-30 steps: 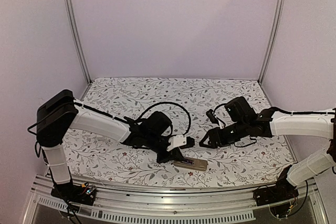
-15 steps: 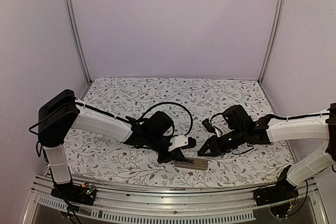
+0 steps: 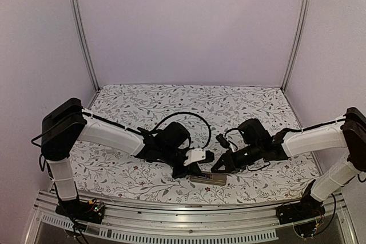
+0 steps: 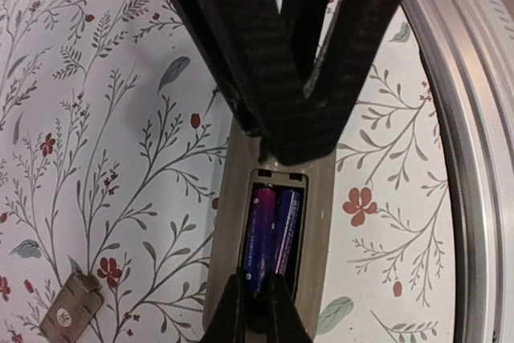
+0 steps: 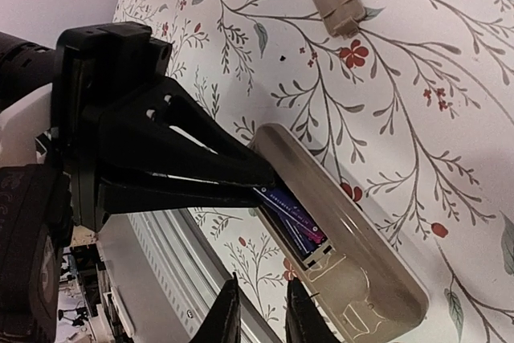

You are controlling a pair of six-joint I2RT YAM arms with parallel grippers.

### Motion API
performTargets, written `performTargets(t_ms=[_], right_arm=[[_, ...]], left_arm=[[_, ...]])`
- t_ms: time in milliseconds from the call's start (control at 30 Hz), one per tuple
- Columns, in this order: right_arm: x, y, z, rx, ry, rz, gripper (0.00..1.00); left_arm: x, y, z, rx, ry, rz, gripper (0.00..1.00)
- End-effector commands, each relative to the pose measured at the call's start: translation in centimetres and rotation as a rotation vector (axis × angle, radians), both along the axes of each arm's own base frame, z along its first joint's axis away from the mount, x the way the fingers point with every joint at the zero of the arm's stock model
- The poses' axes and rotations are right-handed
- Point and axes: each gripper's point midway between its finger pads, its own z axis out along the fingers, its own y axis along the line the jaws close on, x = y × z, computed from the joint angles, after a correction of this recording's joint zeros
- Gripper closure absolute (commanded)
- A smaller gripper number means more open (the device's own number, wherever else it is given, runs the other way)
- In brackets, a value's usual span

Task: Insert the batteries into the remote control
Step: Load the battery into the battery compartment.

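Beige plastic remote [image 5: 369, 279] holds two purple cylindrical batteries [image 4: 271, 234]; L tool [image 4: 293, 142] clenched at its end, R tool [image 5: 261, 311] barely parted, empty, may dislodge them.

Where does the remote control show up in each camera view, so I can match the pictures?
Top external: the remote control lies low centre, near the table's front edge, between the two arms.
Left wrist: lower centre, running up the picture, compartment open.
Right wrist: lower right, lying diagonally.
Shared landmark: the batteries in its open compartment, plain in both wrist views, only faint from above.
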Motion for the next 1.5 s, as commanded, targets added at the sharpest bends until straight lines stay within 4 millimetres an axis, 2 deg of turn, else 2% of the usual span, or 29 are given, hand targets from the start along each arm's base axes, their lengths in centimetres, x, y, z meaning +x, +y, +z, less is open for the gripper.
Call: performTargets(t_ms=[0, 133, 267, 333, 433, 533, 633, 833, 1067, 1167, 1267, 1467], right_arm=[[-0.5, -0.2, -1.3, -0.021, 0.042, -0.009, 0.81], [-0.5, -0.8, -1.6, -0.062, 0.044, -0.021, 0.8], [0.4, -1.3, -0.1, -0.11, -0.058, -0.002, 0.75], [1.4, -2.0, 0.7, -0.144, -0.156, -0.011, 0.65], [1.8, -3.0, 0.8, -0.138, -0.306, 0.016, 0.5], [2.1, -3.2, 1.0, -0.095, -0.473, 0.032, 0.44], [1.5, -2.9, 0.9, -0.068, -0.597, 0.077, 0.39], [-0.1, -3.0, -1.8, -0.153, -0.701, 0.175, 0.33], [-1.9, -2.7, -3.6, -0.154, -0.703, 0.214, 0.32], [-2.2, -3.1, -4.9, -0.22, -0.692, 0.188, 0.31], [-3.4, -3.6, -5.8, -0.217, -0.655, 0.164, 0.31], [-4.0, -3.5, -7.2, -0.245, -0.631, 0.191, 0.34]], left_arm=[[-2.1, 0.2, -2.9, 0.079, 0.014, -0.052, 1.0], [-2.3, 0.1, -3.0, 0.078, 0.011, -0.064, 1.0], [-2.3, 0.2, -2.9, 0.07, 0.013, -0.077, 1.0], [-2.3, 0.2, -2.8, 0.057, 0.026, -0.083, 1.0], [-2.3, 0.1, -2.8, 0.043, 0.036, -0.102, 1.0], [-2.4, 0.0, -2.8, 0.041, 0.037, -0.122, 1.0], [-2.5, 0.1, -2.8, 0.042, 0.04, -0.127, 1.0], [-2.4, 0.1, -2.8, 0.039, 0.045, -0.132, 1.0], [-2.5, 0.1, -2.9, 0.043, 0.045, -0.146, 1.0], [-2.5, 0.1, -2.8, 0.043, 0.043, -0.153, 1.0], [-2.6, 0.1, -2.9, 0.04, 0.046, -0.163, 1.0], [-2.9, -0.1, -2.8, 0.032, 0.048, -0.197, 1.0]])
